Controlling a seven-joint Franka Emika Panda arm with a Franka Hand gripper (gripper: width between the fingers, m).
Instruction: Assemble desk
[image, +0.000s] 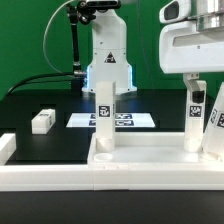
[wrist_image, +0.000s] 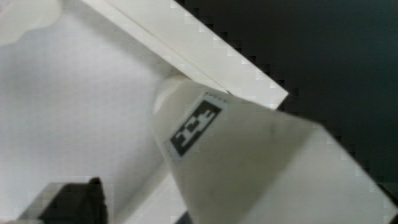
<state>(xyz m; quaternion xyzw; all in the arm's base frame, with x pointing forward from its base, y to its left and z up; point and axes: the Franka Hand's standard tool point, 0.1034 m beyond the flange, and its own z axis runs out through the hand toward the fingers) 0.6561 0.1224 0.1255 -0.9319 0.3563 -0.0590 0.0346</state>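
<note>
The white desk panel fills the lower part of the exterior view, lying rim-up on the black tabletop. One tagged leg post stands upright on it at the frame's centre and a second post near the right edge, while a third post lies loose on the tabletop at middle left, left of the marker board. The jaws hang over another post, leaning at the right edge, and stand apart: in the wrist view the one dark finger in sight is clear of that post, with bare panel between them.
</note>
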